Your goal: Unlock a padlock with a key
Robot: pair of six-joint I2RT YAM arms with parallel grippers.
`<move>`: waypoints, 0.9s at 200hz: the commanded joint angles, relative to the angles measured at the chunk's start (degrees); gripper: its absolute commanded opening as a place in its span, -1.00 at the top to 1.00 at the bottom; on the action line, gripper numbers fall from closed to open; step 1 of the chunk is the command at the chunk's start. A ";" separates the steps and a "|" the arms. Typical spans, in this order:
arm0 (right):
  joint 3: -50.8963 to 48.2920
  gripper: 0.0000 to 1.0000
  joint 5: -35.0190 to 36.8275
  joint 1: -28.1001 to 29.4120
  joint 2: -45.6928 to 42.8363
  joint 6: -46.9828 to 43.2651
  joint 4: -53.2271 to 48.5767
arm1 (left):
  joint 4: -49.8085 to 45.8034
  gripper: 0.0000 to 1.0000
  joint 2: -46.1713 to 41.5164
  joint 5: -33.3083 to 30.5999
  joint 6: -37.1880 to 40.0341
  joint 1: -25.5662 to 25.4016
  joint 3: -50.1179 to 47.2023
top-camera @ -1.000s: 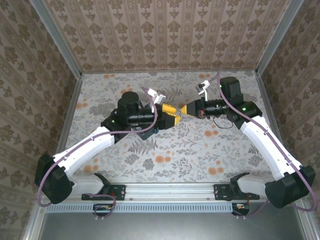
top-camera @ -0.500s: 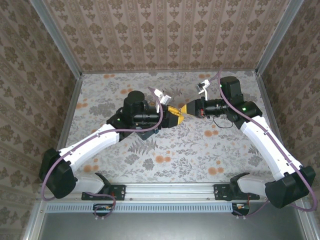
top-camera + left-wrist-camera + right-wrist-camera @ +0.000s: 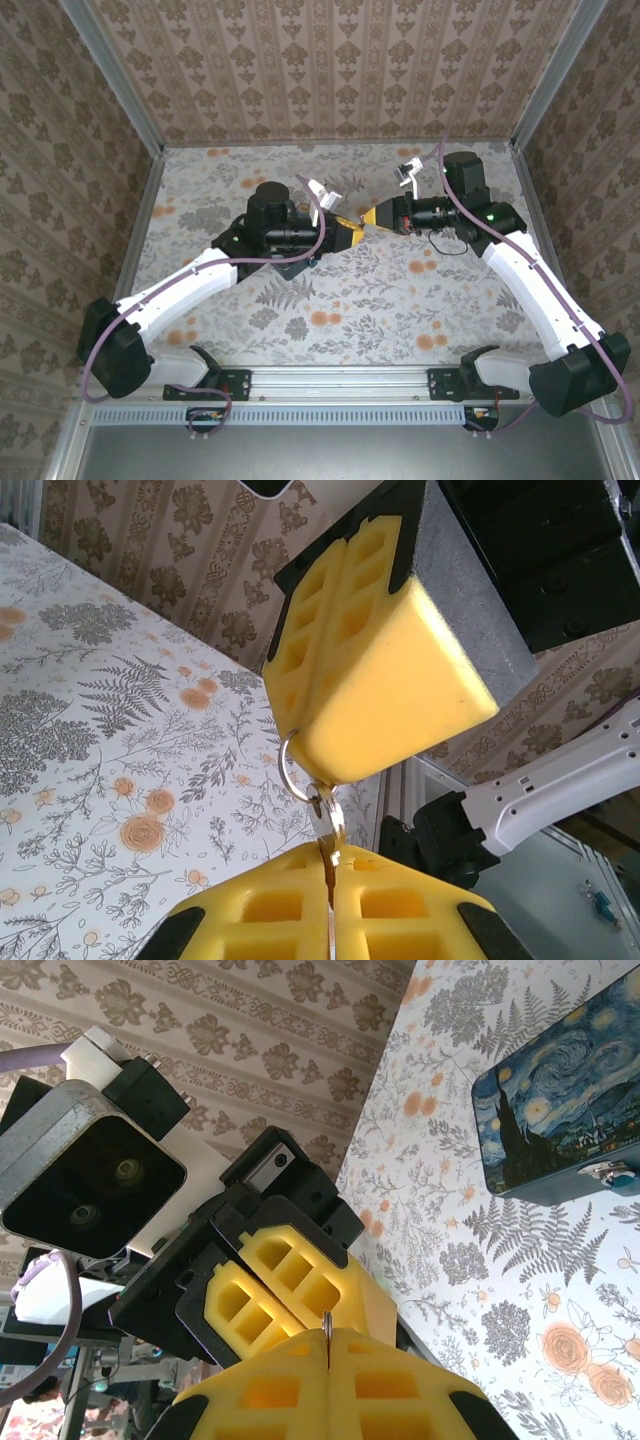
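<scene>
A: How are the two arms posed?
B: The left hand (image 3: 352, 233) and right hand (image 3: 370, 220) meet tip to tip above the surface (image 3: 400, 300). The left pinches the key (image 3: 328, 825), and the right clamps its key ring (image 3: 290, 768).
A: And the padlock (image 3: 622, 1178)?
B: It hangs at the latch (image 3: 603, 1170) of the painted box (image 3: 560, 1110).

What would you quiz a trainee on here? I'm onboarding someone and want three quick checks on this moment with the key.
1. True or false: the left gripper is shut on the blade of the key.
2. Fill in: the right gripper pinches the key's metal ____.
3. Pick one. The painted box is: A) lying flat on the table; B) leaning against the back wall; C) stacked on a second box.

Key: 1 true; 2 ring; 3 A.
</scene>
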 commanded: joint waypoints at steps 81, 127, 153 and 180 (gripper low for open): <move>0.12 1.00 -2.08 -0.26 -0.98 -0.24 0.15 | -1.00 0.72 -2.47 0.37 1.68 0.72 0.58; -0.46 1.00 -2.52 -0.23 -0.98 0.33 0.95 | -0.87 0.87 -2.30 0.33 1.51 0.78 0.43; -0.64 1.00 -2.61 -0.26 -1.06 0.48 1.16 | 0.35 0.61 -1.95 -0.55 0.93 0.78 0.34; -0.71 1.00 -2.61 -0.27 -1.25 0.38 1.03 | 0.96 0.01 -1.87 -1.97 0.85 0.79 0.23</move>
